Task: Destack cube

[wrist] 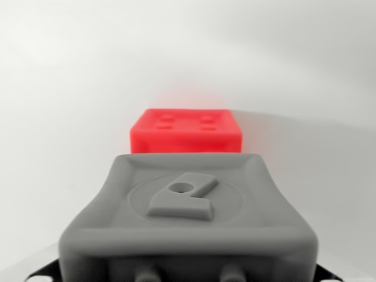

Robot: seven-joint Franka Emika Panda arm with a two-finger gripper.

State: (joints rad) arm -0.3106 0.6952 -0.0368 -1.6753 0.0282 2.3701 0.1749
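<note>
Past the grey cube held in the gripper, which fills the lower wrist view, we see the red cube (185, 130) on the white counter (59, 88), centred just beyond the grey cube's far edge. Four shallow dimples on its top. We see two cubes, the red one and the held grey one; a third one under or behind them may be hidden, hard to say. Camera looks lined up on it, likely while moving the held grey cube away from it. Jaws state: closed on the grey cube.
</note>
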